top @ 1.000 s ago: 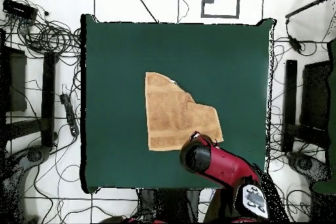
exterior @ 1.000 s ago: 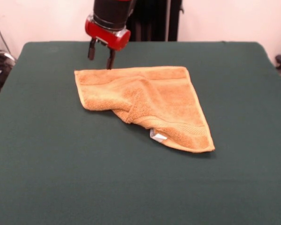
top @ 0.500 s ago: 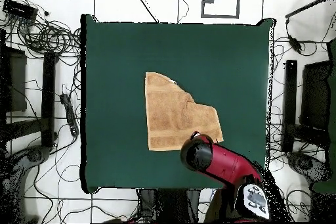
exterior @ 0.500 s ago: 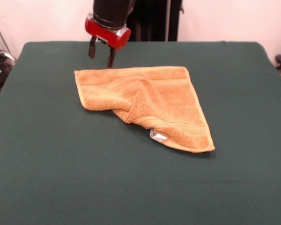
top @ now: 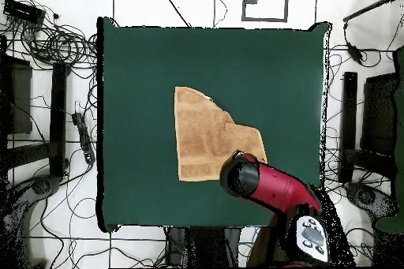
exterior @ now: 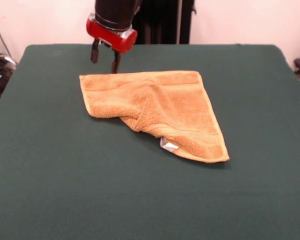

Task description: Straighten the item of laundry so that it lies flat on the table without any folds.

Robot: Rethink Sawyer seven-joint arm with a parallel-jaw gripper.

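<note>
Front view: your end effector (exterior: 103,56) hangs empty, fingers parted, above the towel's (exterior: 157,110) far corner.
Towel: folded over, mid tabletop (exterior: 65,190), white tag (exterior: 168,145) at its near edge.

Fuzzy looped terry towel (exterior: 160,107), matt felt-like table (exterior: 65,190) cloth, glossy red gripper (exterior: 104,59) collar

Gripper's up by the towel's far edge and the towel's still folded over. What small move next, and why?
Probably lower the open gripper onto the towel near the corner just below it and close there. The fingers hang apart above the table, gripping nothing. The towel lies folded into a rough triangle, its white tag peeking from under the fold, so a layer must be pulled out.
</note>
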